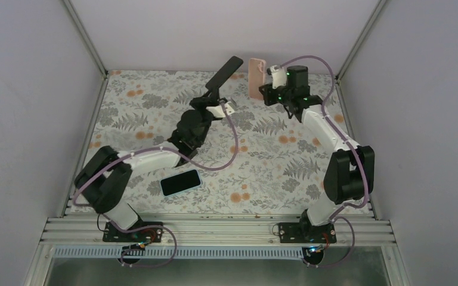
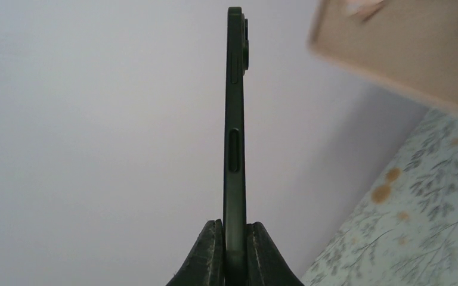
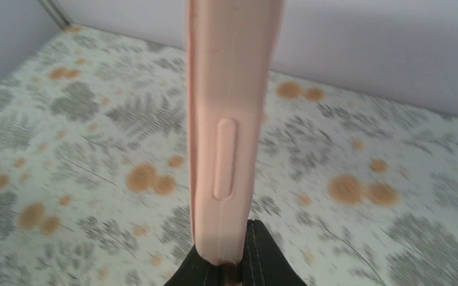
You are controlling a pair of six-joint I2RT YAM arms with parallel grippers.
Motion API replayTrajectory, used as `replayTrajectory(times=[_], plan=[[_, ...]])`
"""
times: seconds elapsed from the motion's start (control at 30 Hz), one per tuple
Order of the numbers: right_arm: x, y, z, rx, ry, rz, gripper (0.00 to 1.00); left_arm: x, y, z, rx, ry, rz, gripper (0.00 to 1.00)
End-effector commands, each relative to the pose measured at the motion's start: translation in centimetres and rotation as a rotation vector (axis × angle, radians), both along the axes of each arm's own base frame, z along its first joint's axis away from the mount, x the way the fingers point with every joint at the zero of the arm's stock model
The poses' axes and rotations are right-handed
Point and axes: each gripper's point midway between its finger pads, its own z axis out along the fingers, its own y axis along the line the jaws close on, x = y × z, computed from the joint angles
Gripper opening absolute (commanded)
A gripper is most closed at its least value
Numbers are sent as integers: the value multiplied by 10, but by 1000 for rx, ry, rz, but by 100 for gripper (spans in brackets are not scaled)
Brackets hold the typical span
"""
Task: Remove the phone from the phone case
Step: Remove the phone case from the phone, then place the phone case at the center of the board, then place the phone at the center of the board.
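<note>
Plain, pale lilac-grey walls close the space in on the left, back and right, and slim aluminium posts run up the two back corners. The table is covered with a white cloth printed with grey ferns and orange blossoms. Grooved aluminium rails line its near edge. The light is soft and even.

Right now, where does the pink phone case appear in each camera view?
Top external: the pink phone case is at top centre, near the back wall.
Left wrist: upper right corner, blurred.
Right wrist: centre, upright, running down from the top edge.
Shared landmark: the floral table cover.
</note>
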Motion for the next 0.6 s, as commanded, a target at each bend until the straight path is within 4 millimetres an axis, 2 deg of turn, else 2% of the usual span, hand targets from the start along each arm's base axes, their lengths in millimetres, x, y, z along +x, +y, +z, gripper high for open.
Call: replayTrajectory(times=[0.0, 0.13, 0.2, 0.23, 0.27, 0.4, 0.57], plan=[[-11, -48, -19, -73, 78, -29, 3, -22, 47, 46, -65, -108, 83, 2], [-31, -61, -44, -81, 218, 68, 3, -30, 83, 24, 96, -105, 183, 2], [-48, -65, -55, -65, 289, 114, 4, -31, 107, 5, 165, -83, 227, 2], [-56, -66, -74, -60, 354, 141, 3, -31, 118, -4, 195, -71, 249, 2], [-65, -65, -84, -59, 396, 168, 3, -32, 128, -14, 222, -57, 270, 2], [-108, -59, -114, -47, 537, 271, 3, -31, 167, -62, 323, 45, 339, 2], [-141, -58, -138, -39, 629, 314, 3, -41, 193, -115, 435, 126, 349, 2]])
